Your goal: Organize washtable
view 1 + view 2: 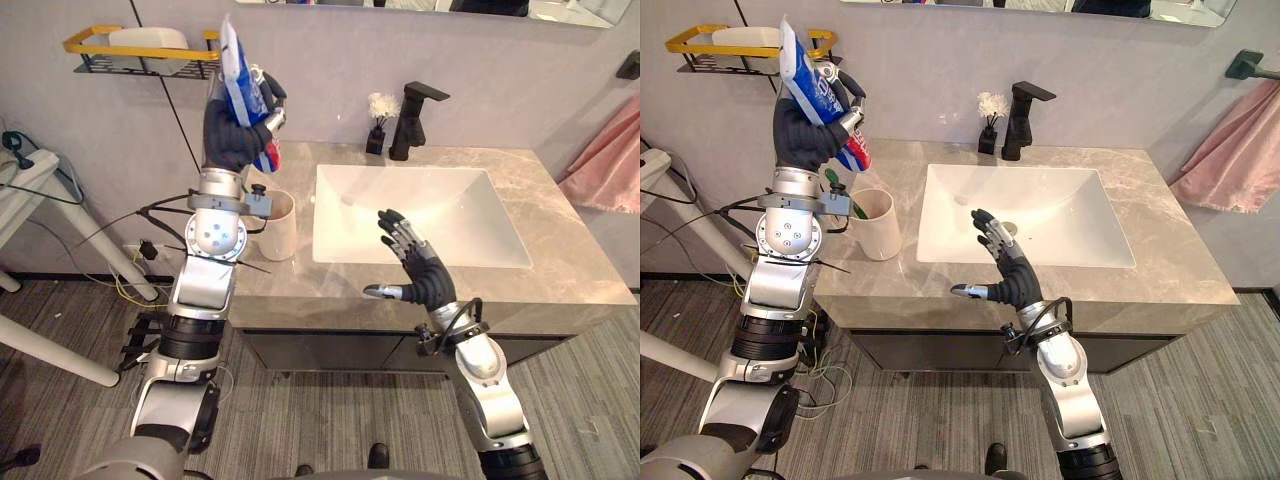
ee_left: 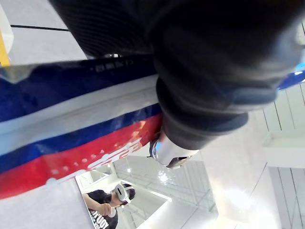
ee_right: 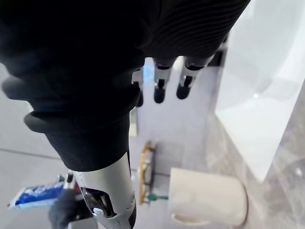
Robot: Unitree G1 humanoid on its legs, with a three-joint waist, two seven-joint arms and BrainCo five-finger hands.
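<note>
The left hand (image 1: pixel 235 130) was curled round the tube (image 1: pixel 238 70), held high above the cup (image 1: pixel 280 232) and beside the shelf (image 1: pixel 100 42), so the carry seemed mid-way and next called for a steady set-down, while the right hand (image 1: pixel 420 270) hovered with fingers spread over the counter (image 1: pixel 560 270).

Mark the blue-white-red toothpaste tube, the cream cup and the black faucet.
toothpaste tube (image 1: pixel 803 62): right eye view, flat end.
cream cup (image 1: pixel 882 235): right eye view, side wall.
black faucet (image 1: pixel 403 130): left eye view, column.
</note>
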